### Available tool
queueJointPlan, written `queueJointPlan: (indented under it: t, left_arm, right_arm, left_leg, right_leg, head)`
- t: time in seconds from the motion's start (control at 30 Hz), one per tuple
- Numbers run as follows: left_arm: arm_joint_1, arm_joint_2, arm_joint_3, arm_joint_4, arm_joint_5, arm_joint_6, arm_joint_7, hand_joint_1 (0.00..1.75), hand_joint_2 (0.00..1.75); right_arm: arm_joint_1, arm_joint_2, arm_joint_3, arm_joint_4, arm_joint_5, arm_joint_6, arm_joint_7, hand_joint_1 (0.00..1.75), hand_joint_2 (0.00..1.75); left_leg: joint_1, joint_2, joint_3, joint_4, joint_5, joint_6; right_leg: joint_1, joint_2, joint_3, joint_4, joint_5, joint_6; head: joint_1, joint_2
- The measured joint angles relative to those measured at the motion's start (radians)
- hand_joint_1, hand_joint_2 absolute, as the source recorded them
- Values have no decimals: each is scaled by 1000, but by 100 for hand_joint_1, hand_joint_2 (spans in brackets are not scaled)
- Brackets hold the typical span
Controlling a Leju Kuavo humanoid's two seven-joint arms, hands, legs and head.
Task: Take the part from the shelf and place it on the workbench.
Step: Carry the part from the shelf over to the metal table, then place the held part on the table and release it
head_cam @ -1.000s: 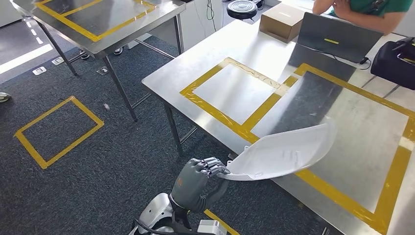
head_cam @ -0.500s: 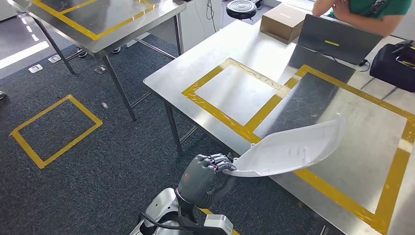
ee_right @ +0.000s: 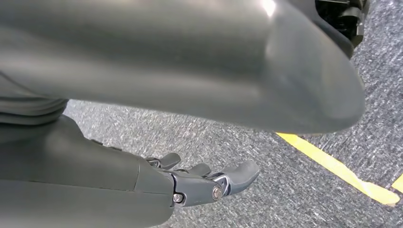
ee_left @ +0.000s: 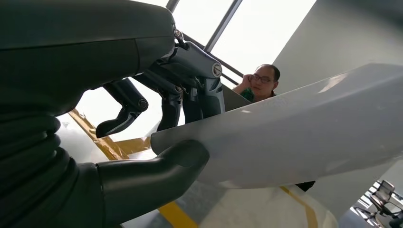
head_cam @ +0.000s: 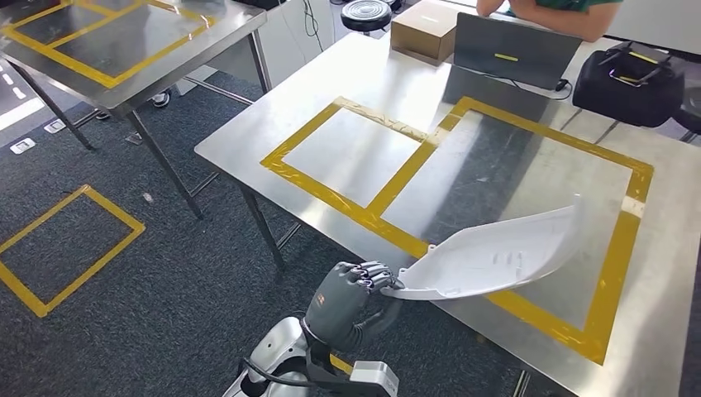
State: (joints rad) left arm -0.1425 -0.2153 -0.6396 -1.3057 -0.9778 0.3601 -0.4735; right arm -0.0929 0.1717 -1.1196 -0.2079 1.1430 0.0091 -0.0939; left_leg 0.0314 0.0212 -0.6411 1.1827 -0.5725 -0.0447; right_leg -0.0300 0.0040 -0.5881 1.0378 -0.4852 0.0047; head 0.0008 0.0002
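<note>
The part is a large curved white plastic shell (head_cam: 496, 252). My left hand (head_cam: 351, 295) grips its near end, thumb under the rim and fingers over it. The shell juts out over the front edge of the steel workbench (head_cam: 380, 74), above the right taped rectangle, lifted clear of the surface. In the left wrist view the white shell (ee_left: 294, 128) lies between my thumb and dark fingers (ee_left: 190, 95). My right hand (ee_right: 204, 183) hangs over grey carpet, fingers loosely extended and holding nothing.
Yellow tape marks two rectangles on the workbench (head_cam: 397, 169). At its far side stand a laptop (head_cam: 512, 50), a cardboard box (head_cam: 426, 29) and a black bag (head_cam: 632, 83), with a person behind. A second steel table (head_cam: 124, 50) stands left; a taped square (head_cam: 62, 248) marks the carpet.
The whole picture has shifted left, so the camera has moved relative to the workbench. The shell stays in my left hand and reaches a little further over the table.
</note>
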Motion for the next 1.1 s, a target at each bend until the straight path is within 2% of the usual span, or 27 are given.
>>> queueJointPlan:
  t: [0.03,0.07,0.1,0.13,0.17,0.23,0.3,0.37,0.4,0.43,0.47,0.5,0.53,0.57,0.6,0.63,0.7,0.73,0.8,0.9,0.93,1.03,1.1]
  left_arm:
    - [1,1,0,2,0,0,1,175,175]
    - [1,3,0,5,0,0,2,175,175]
    - [2,4,0,7,0,0,2,175,175]
    - [2,4,0,8,0,0,3,175,175]
    - [2,4,0,8,0,1,4,175,175]
    - [2,5,0,8,0,1,6,175,175]
    - [2,5,0,8,-1,2,7,175,175]
    - [2,4,0,7,-3,2,7,175,175]
    - [1,2,0,7,-4,2,7,175,175]
    - [1,0,0,7,-4,2,7,175,175]
    - [1,-2,0,7,-5,2,7,175,175]
    - [1,-2,0,7,-6,2,8,175,175]
    - [2,-3,0,7,-8,3,8,175,175]
    - [3,-2,0,8,-10,3,9,175,175]
    - [4,-1,0,9,-12,3,9,175,175]
    - [4,-1,0,9,-13,3,10,175,175]
    - [4,-1,0,9,-14,3,11,175,175]
    - [3,-1,0,9,-14,4,12,175,175]
    - [3,-1,0,9,-16,4,14,175,175]
    - [3,-1,0,8,-17,5,16,175,175]
    - [3,-1,0,8,-17,5,16,175,175]
    - [3,-1,0,8,-17,5,16,175,175]
    - [3,-1,0,8,-17,5,16,175,175]
  right_arm:
    - [0,0,0,0,0,0,0,0,0]
    - [1,0,0,0,2,0,0,0,0]
    - [1,0,0,0,3,0,0,0,0]
    - [2,0,0,0,4,0,0,0,0]
    - [2,0,0,0,5,0,0,0,0]
    - [0,0,0,0,6,0,0,0,0]
    - [0,1,0,0,7,0,0,0,0]
    - [1,1,0,0,7,0,0,0,0]
    - [2,1,0,0,8,1,0,0,0]
    - [2,0,0,0,8,1,-1,0,0]
    - [1,0,0,0,8,1,-1,0,0]
    - [0,0,0,0,10,1,-1,0,0]
    - [-1,0,0,0,12,1,-1,0,0]
    - [-1,0,0,0,14,1,0,0,0]
    - [0,0,0,0,16,1,1,0,0]
    - [1,0,0,0,17,1,2,0,0]
    - [1,-1,0,0,18,1,1,0,0]
    - [0,-1,0,0,19,1,1,0,0]
    - [-2,-2,0,0,20,1,1,0,0]
    - [-1,-2,0,0,21,1,1,0,0]
    - [0,-2,0,0,22,0,1,0,0]
    - [-1,-2,0,0,22,0,1,0,0]
    - [-1,-2,0,0,22,0,1,0,0]
  left_leg:
    - [-2,-8,-31,67,-29,2]
    - [-5,-12,-55,119,-46,5]
    - [-7,-15,-64,137,-43,9]
    - [-9,-18,-52,111,-20,15]
    - [-11,-27,-25,54,15,22]
    - [-13,-72,38,-80,70,34]
    - [-17,-100,63,-138,80,36]
    - [-19,-84,66,-145,84,43]
    - [-19,-75,68,-150,87,49]
    - [-17,-65,70,-157,90,56]
    - [-15,-54,72,-163,93,62]
    - [-16,-44,73,-164,94,66]
    - [-17,-34,72,-164,93,68]
    - [-18,-25,72,-163,93,69]
    - [-19,-18,71,-162,92,70]
    - [-19,-13,71,-161,91,69]
    - [-19,-8,71,-155,88,65]
    - [-21,-7,70,-152,86,61]
    - [-26,-6,69,-148,80,54]
    - [-30,-5,70,-148,75,73]
    - [-30,-5,71,-151,78,75]
    - [-28,-5,74,-159,87,51]
    - [-28,-6,76,-162,88,44]
  right_leg:
    - [3,8,0,0,0,-3]
    - [5,17,-1,0,0,-4]
    - [8,27,0,0,0,-5]
    - [10,39,0,1,0,-5]
    - [11,51,1,1,0,-4]
    - [12,75,1,2,1,1]
    - [10,94,-4,1,3,13]
    - [4,111,-8,-5,8,29]
    - [3,106,-11,-3,6,34]
    - [3,91,-18,10,-3,38]
    - [4,67,-37,47,-26,42]
    - [6,39,-66,103,-57,44]
    - [6,20,-98,170,-88,47]
    - [6,10,-127,229,-109,51]
    - [6,6,-138,255,-111,53]
    - [6,4,-129,241,-94,53]
    - [6,-2,-61,118,-35,51]
    - [8,-4,-27,55,-13,45]
    - [11,-7,6,-8,1,33]
    - [11,-5,7,-12,4,26]
    - [13,-5,6,-11,4,24]
    - [15,-5,5,-11,4,19]
    - [15,-5,5,-10,4,17]
  head:
    - [-2,0]
    - [-3,0]
    - [-4,0]
    - [-4,0]
    - [-4,0]
    - [-5,0]
    - [-6,0]
    - [-6,0]
    - [-6,0]
    - [-4,0]
    - [-1,0]
    - [1,0]
    - [3,0]
    - [4,0]
    - [4,0]
    - [4,0]
    - [4,0]
    - [4,0]
    - [3,0]
    - [2,0]
    - [1,0]
    - [1,0]
    - [1,0]
